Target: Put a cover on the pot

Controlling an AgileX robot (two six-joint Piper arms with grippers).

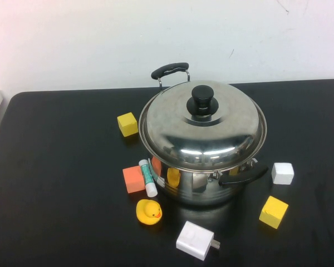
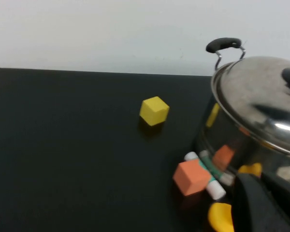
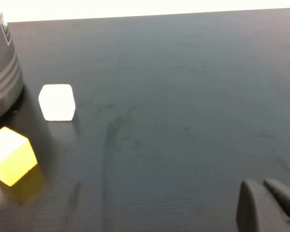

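The large shiny steel pot (image 1: 200,186) stands mid-table with two black side handles (image 1: 170,69). The domed steel lid (image 1: 203,130) with its black knob (image 1: 202,102) rests on top of it, overhanging the rim a little toward the front left. The pot (image 2: 232,145) and lid (image 2: 261,96) also show in the left wrist view. My left gripper (image 2: 261,208) is a dark blur low in the left wrist view. My right gripper (image 3: 263,186) is shut and empty over bare table, well right of the pot (image 3: 2,72). Only a bit of the left gripper shows in the high view.
Around the pot lie a yellow cube (image 1: 127,124), an orange cube (image 1: 133,179), a glue stick (image 1: 148,177), a yellow rubber duck (image 1: 148,212), a white plug adapter (image 1: 195,240), another yellow cube (image 1: 273,212) and a white cube (image 1: 282,173). A wall runs behind the black table.
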